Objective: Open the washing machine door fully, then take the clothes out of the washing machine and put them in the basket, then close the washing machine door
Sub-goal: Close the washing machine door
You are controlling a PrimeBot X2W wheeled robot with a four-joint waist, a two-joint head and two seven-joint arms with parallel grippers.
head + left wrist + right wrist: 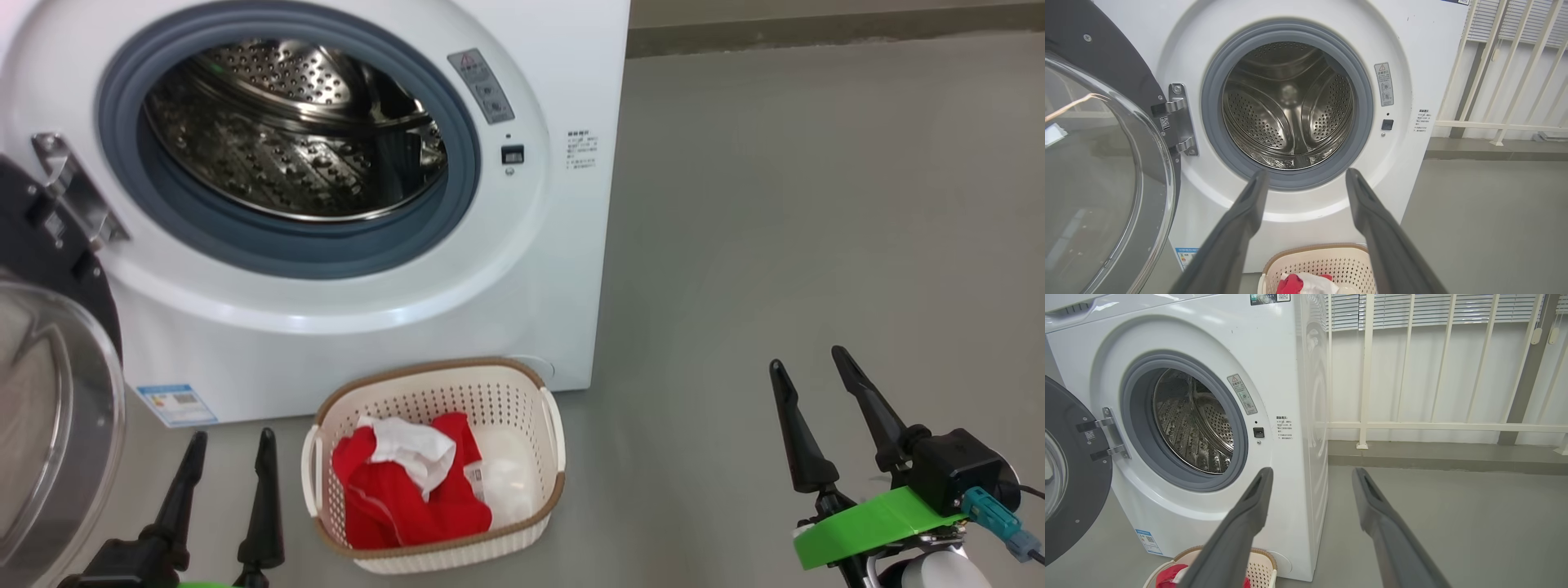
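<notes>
At lower centre of head view: basket [457,390], cream, perforated walls, brown rim, white side handles, on grey floor [816,204], just in front of washer [367,318], toward its right side. Inside basket: clothes [400,490], red with one white piece on top, heaped against left wall; label [478,475] on bare basket bottom at right.

Upper left: round washer opening, grey ring [326,255] around perforated steel drum [294,139]; grey warning plate [482,86] right of ring. In left wrist view, drum ribs and back wall in plain sight.

Far left: door [49,425], swung wide on metal hinge [77,192], black rim and clear bowl well clear of opening.

Lower left: left gripper [232,434], released, fingers parted and grasping nothing, just left of basket, below blue sticker [178,404] on washer front; in its wrist view, fingertips framing lower edge of ring, basket rim and clothes beneath.

Lower right: right gripper [807,358], likewise released, fingers spread and unloaded, over bare floor, well apart from basket and washer; green band [873,523] at its base. In right wrist view: washer front seen obliquely, basket at its foot, white railing [1367,375] and blinds [1412,310] behind.
</notes>
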